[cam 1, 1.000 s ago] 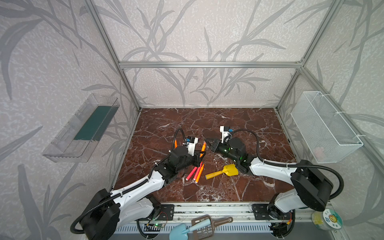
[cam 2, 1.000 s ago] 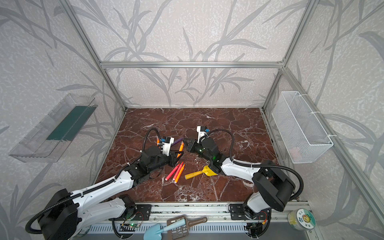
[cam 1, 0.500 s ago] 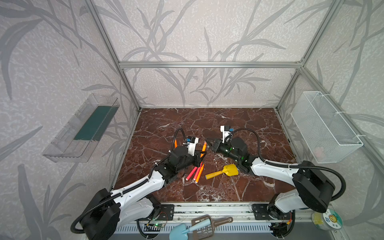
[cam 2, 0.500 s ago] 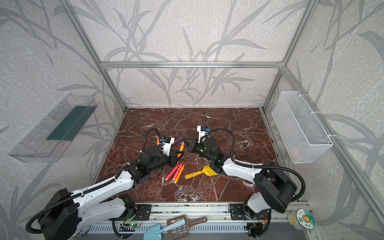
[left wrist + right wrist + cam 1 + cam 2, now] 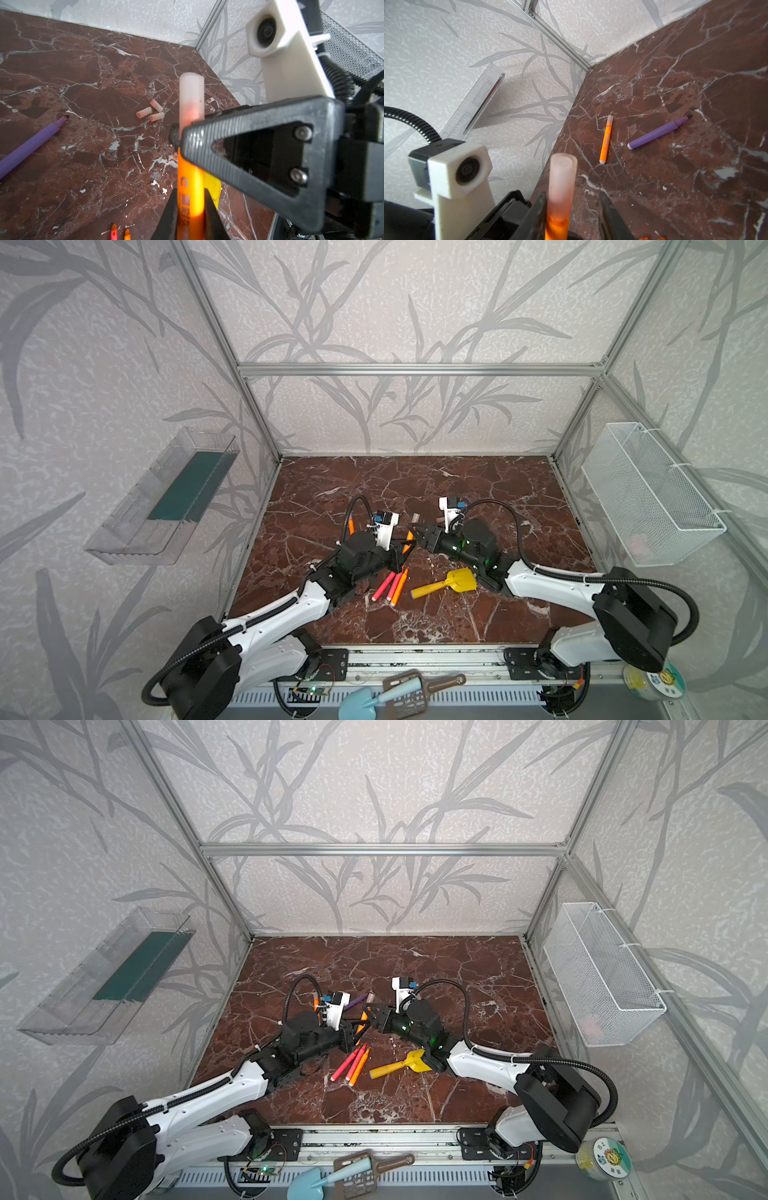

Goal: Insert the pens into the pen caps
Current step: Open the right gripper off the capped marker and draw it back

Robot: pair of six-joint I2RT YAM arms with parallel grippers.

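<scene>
My left gripper (image 5: 190, 193) is shut on an orange pen (image 5: 190, 182) held off the table. A pale pink pen cap (image 5: 191, 97) sits over that pen's tip. My right gripper (image 5: 572, 199) meets it head-on at mid-table and stands open around the cap (image 5: 562, 178): one finger is next to it, the other clear of it. In both top views the left gripper (image 5: 405, 549) and right gripper (image 5: 417, 531) nearly touch. Three loose pen caps (image 5: 150, 112) lie together. A purple pen (image 5: 656, 133) and a capped orange pen (image 5: 606, 139) lie behind. Three more pens (image 5: 390, 583) lie in front.
A yellow toy shovel (image 5: 446, 585) lies under my right arm. A white wire basket (image 5: 648, 493) hangs on the right wall and a clear tray (image 5: 166, 497) on the left wall. A blue scoop (image 5: 361, 705) lies outside the front rail.
My right gripper's jaws have opened off the pen cap, which stays on the orange pen. Both arms have hardly moved.
</scene>
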